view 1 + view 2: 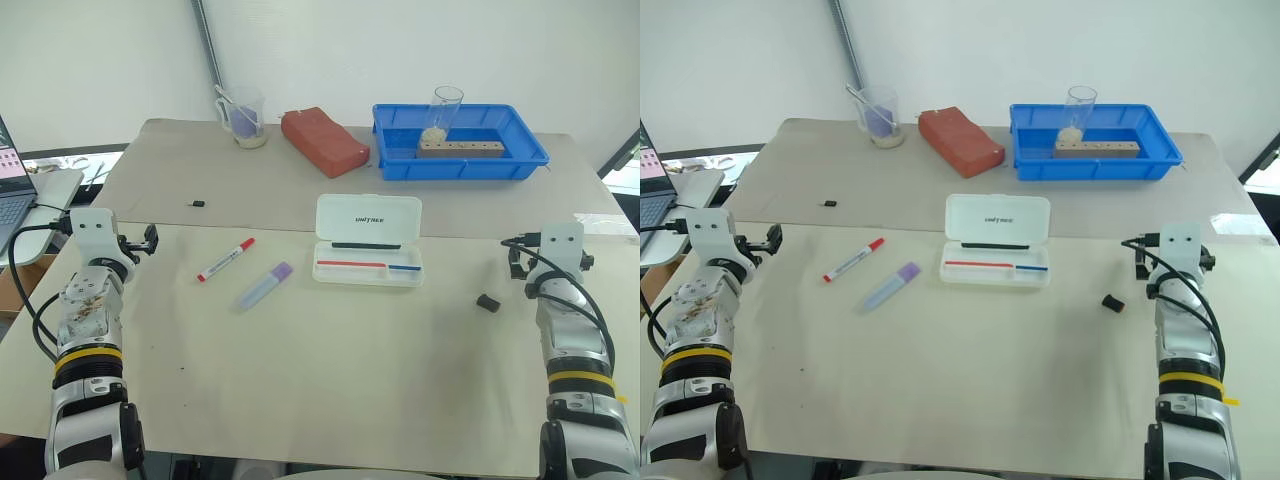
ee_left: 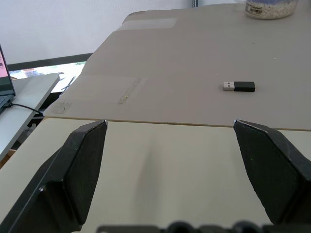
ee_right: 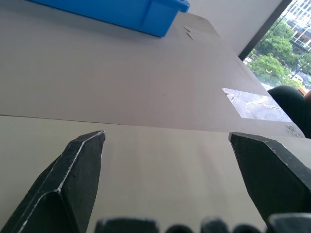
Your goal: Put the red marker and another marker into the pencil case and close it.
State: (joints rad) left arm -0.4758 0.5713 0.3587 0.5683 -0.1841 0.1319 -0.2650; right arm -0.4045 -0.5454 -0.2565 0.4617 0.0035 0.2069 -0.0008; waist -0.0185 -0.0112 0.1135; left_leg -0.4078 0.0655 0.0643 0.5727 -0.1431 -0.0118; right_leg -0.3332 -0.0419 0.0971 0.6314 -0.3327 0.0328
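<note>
Both arms reach in over the near edge of the table (image 1: 330,400), one at each side, and the wide stretch of bare top between them is open room. Left gripper (image 2: 170,141) hangs with its fingers spread wide and nothing between them, over the left margin; the right gripper (image 3: 167,145) is likewise wide apart and empty near the right edge, with a small black block (image 1: 488,303) just inside it.

At the far right sits a blue tray (image 1: 530,150) holding a clear cup (image 1: 444,112) and a wooden block (image 1: 460,149). A red brick-like slab (image 1: 323,141) and a clear beaker (image 1: 243,118) with something purple inside lie left of it.

Mid-table, the pencil case (image 1: 368,240) lies open, lid back, with a black pen, a red pen and a blue pen in its base. Left of it, apart from it and from each other, lie the purple highlighter (image 1: 265,285) and the red marker (image 1: 225,259). A small black USB stick (image 2: 239,86) lies further back on the left
</note>
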